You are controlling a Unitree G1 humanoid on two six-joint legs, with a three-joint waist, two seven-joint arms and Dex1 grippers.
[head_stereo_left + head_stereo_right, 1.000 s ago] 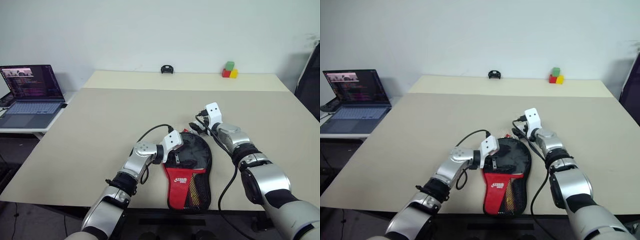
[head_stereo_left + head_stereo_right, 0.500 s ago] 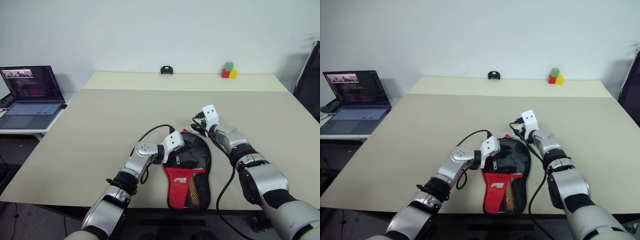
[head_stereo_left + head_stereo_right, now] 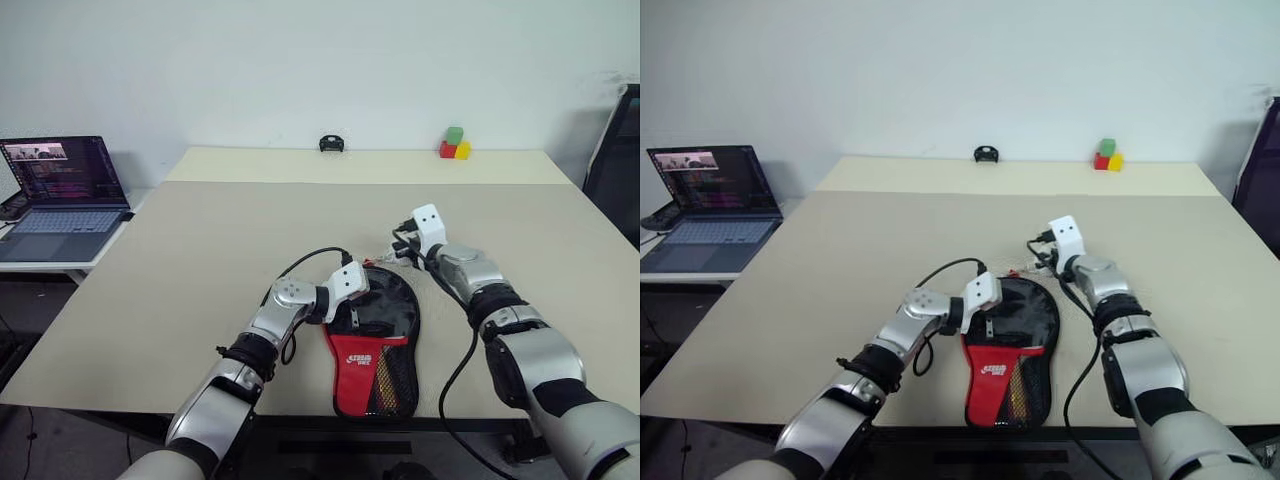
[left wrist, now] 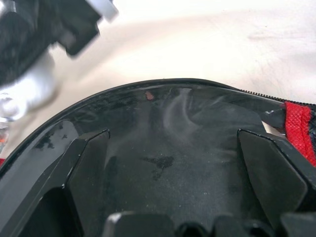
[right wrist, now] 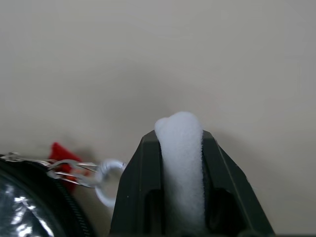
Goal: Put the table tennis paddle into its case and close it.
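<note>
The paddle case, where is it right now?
The case lies flat at the table's near edge, centre, between the left gripper over its round end and the right gripper beside its far rim.

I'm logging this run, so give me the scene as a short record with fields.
case: flat on the table, near its front edge, red panel nearest the robot
left pincer: open, spread over the case's round black end
right pincer: shut on the white pull tab at the case's far rim
background: laptop, coloured blocks
</note>
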